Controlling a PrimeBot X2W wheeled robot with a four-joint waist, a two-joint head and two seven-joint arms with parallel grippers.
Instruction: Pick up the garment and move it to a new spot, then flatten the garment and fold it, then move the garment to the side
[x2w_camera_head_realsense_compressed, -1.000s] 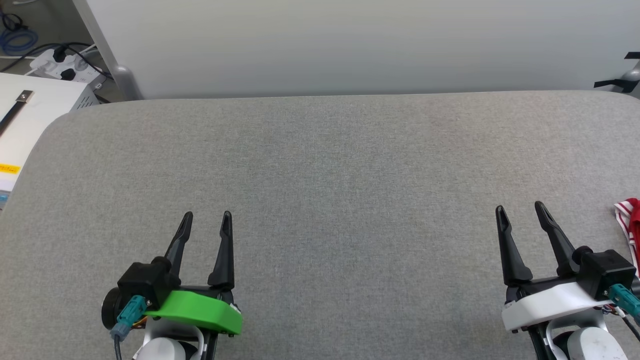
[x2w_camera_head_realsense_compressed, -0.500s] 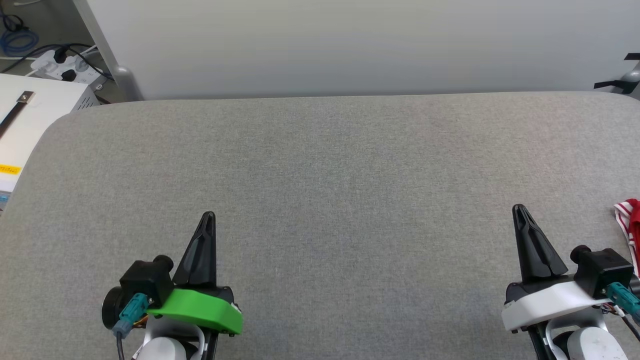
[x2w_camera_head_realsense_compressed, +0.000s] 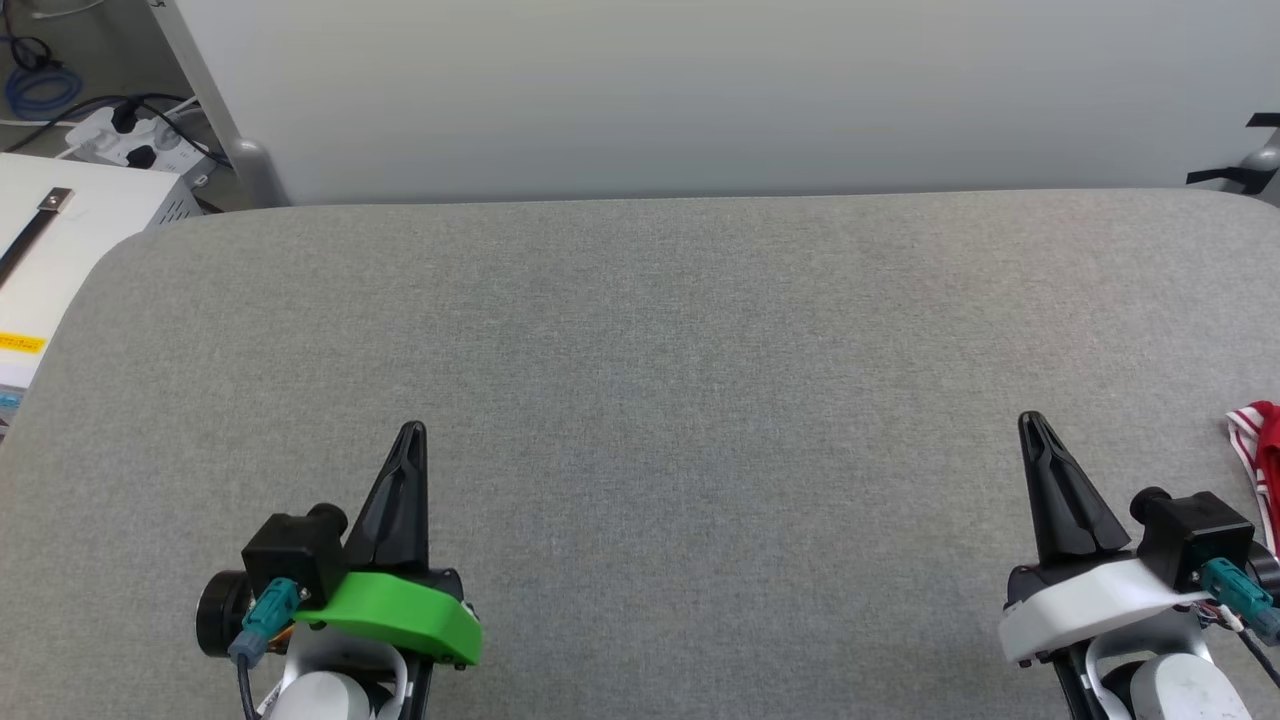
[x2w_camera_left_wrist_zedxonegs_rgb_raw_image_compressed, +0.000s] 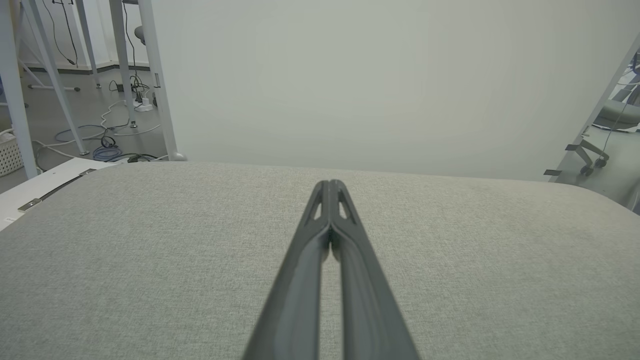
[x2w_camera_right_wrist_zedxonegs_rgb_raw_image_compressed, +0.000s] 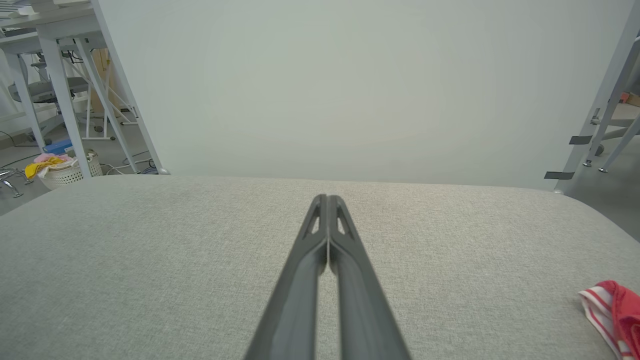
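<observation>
Only a small red part of the garment (x2w_camera_head_realsense_compressed: 1260, 450) with red-and-white striped trim peeks in at the head view's right edge, lying on the grey table; the right wrist view catches the same bit of garment (x2w_camera_right_wrist_zedxonegs_rgb_raw_image_compressed: 612, 312) at its lower right. My right gripper (x2w_camera_head_realsense_compressed: 1030, 424) is shut and empty, a short way left of that cloth. At the lower left, my left gripper (x2w_camera_head_realsense_compressed: 412, 432) is shut too, with nothing in it. In each wrist view the fingers meet at the tips: left gripper (x2w_camera_left_wrist_zedxonegs_rgb_raw_image_compressed: 329, 184), right gripper (x2w_camera_right_wrist_zedxonegs_rgb_raw_image_compressed: 326, 198).
The grey fabric-covered table (x2w_camera_head_realsense_compressed: 660, 330) spreads wide before both grippers, with rounded far corners. A pale wall panel (x2w_camera_head_realsense_compressed: 700, 90) stands behind it. A white unit (x2w_camera_head_realsense_compressed: 50, 240) and a power strip (x2w_camera_head_realsense_compressed: 130, 140) with cables sit off the left edge.
Both grippers have gone from open to shut, empty. The head view has shifted slightly; the garment lies where it was.
</observation>
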